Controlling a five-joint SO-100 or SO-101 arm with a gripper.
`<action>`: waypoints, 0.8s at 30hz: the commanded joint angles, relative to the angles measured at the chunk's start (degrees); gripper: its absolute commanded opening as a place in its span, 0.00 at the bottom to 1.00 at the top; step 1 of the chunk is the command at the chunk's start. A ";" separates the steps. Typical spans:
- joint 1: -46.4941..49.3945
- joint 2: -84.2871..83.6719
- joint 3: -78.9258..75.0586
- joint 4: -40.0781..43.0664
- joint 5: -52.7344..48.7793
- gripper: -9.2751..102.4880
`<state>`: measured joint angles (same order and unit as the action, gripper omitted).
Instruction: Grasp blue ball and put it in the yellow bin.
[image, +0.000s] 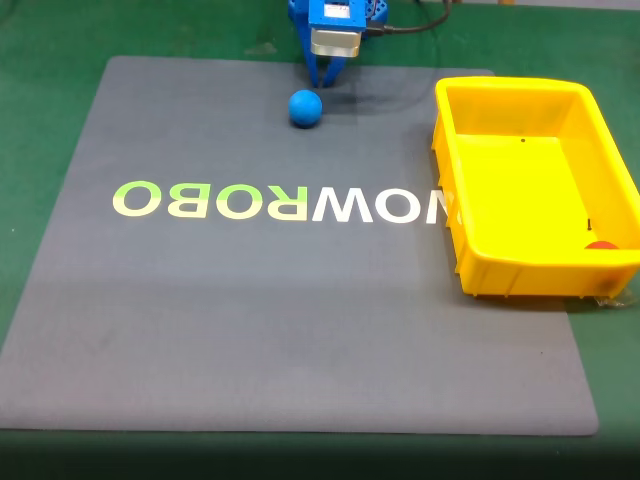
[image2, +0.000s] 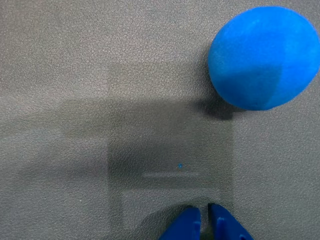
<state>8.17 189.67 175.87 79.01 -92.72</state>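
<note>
Claw (image2: 204, 220) was nearly closed, tips almost touching, held nothing. Blue ball (image: 306, 108) sat on mat (image: 300, 320) at far edge, just near-left of claw; yellow bin (image: 610, 150) well right. You needed to open wide, center over ball, then descend.

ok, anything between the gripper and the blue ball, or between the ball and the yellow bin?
Nothing visible. The gripper hangs just behind the blue ball with bare grey mat between them. From ball to yellow bin, only open mat; the bin's near wall must be cleared.
</note>
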 joint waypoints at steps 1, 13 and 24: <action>0.79 0.79 1.67 0.26 -3.96 0.08; 0.79 0.79 1.67 0.26 -4.13 0.08; 0.88 0.79 0.70 0.00 -5.62 0.11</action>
<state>8.17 189.76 175.87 78.84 -96.94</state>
